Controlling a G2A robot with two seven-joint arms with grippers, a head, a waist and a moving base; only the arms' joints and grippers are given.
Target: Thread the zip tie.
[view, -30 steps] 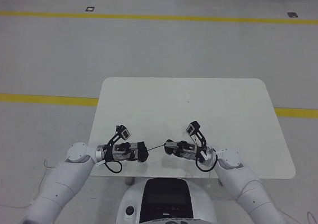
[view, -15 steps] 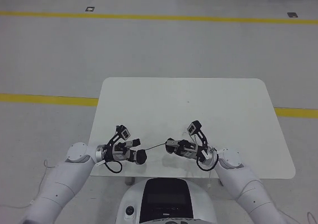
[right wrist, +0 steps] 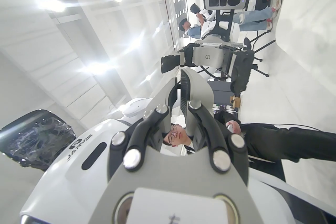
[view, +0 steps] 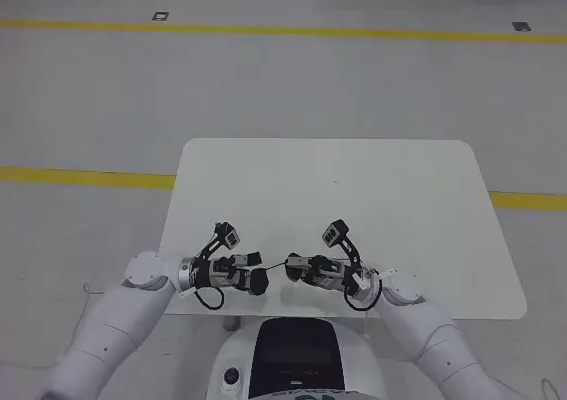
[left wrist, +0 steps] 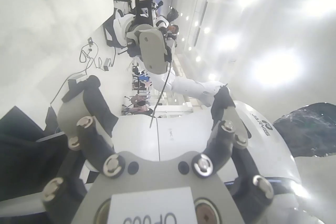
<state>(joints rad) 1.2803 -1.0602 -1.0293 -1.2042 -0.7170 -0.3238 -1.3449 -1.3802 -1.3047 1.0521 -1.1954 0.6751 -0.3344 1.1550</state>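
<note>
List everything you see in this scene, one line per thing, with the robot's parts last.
zip tie: one, black, held by the right claw, free end pointing toward the left claw.
table: one, white, in front of the robot.
floor lines: two, yellow, one beyond the table, one crossing under it.
floor markers: two, dark, on the far floor.
left claw: one, black fingers, open, over the table's near edge.
right claw: one, shut on the zip tie, facing the left claw.
</note>
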